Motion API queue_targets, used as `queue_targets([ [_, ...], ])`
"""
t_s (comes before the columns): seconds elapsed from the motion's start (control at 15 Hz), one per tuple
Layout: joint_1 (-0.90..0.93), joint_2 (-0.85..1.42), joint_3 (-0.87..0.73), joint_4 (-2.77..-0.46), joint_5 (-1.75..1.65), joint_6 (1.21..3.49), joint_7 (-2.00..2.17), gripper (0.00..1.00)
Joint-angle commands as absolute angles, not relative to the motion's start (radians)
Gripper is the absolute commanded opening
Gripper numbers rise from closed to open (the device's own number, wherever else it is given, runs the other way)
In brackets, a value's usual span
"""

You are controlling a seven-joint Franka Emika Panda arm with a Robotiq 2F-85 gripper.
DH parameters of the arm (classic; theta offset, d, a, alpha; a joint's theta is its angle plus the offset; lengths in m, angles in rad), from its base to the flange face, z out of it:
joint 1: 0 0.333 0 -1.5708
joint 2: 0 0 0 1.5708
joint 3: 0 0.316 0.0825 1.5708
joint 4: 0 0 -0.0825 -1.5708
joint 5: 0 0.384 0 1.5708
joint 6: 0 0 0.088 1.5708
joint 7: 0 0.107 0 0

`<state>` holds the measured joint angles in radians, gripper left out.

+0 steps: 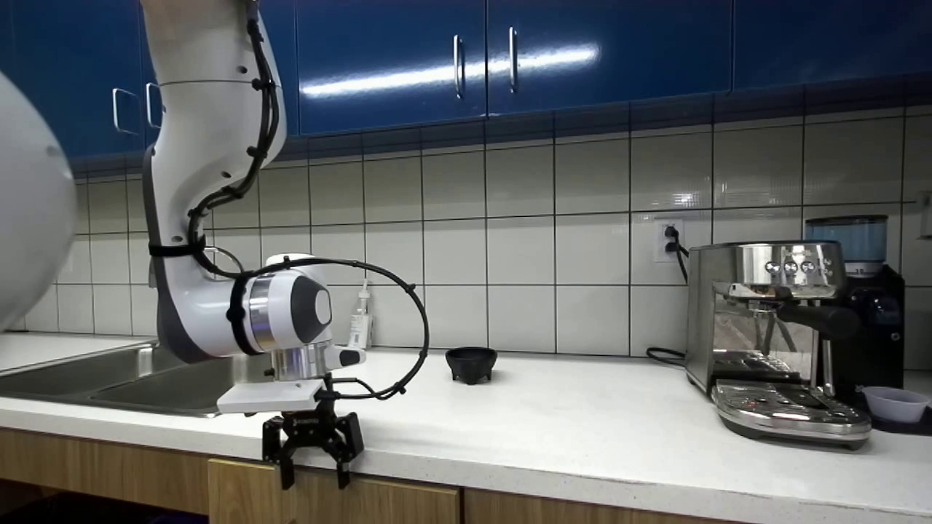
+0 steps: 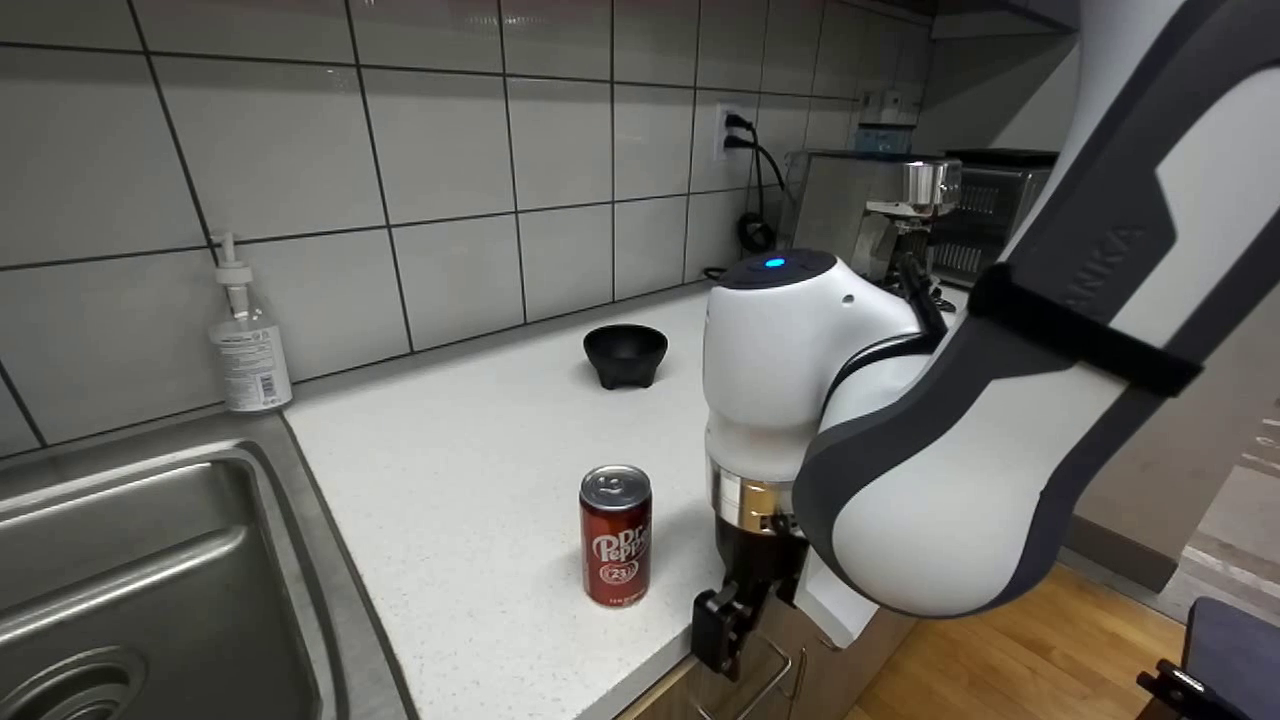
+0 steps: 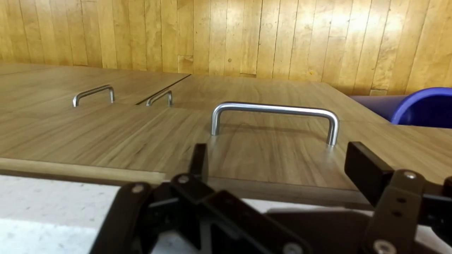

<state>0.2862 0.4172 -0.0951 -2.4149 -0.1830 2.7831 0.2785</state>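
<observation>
Metal handle [image 3: 275, 108] juts below counter [image 2: 470, 500] bearing can [image 2: 617, 550] and bowl [image 2: 626, 352].

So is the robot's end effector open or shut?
Open: the end effector has its fingers wide apart in the wrist view, gripping nothing.

In your wrist view, the handle [image 3: 275, 108] twd 3 o'clock is satin-bright metal; the drawer front [image 3: 268, 151] under it has smooth wood grain, low sheen. Your gripper [image 3: 279, 162] at 5 is matt blk w/ shiny metal screw heads [image 3: 410, 175]. Floor [image 3: 229, 35] at 12: glossy wood planks. In an exterior view you've got a glossy metal can [image 2: 616, 540] at 6, brushed-metal sink [image 2: 322, 560] at 8, clear plastic pump btl [image 2: 247, 318] at 9 w/ paper-like label [image 2: 255, 365], glazed tiles [image 2: 260, 150] at 10. In an exterior view, hi-gloss blue cabinets [image 1: 437, 36] at 12, mirror-polished metal espresso mach. [image 1: 746, 335] betw. 3 & 4, matt blk bowl [image 1: 472, 367] at 6 (mat'l unclear), smooth white counter [image 1: 582, 437] at 5.
</observation>
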Motion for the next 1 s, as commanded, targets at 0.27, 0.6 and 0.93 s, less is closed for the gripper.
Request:
queue_targets([
  [0.27, 0.302, 0.338, -0.134, -2.443, -0.248, 2.79, 0.297, 1.0],
  [0.6, 0.285, 0.22, -0.161, -2.534, -0.312, 2.817, 0.295, 1.0],
  [0.93, 0.251, 0.08, -0.205, -2.615, -0.456, 2.831, 0.333, 1.0],
])
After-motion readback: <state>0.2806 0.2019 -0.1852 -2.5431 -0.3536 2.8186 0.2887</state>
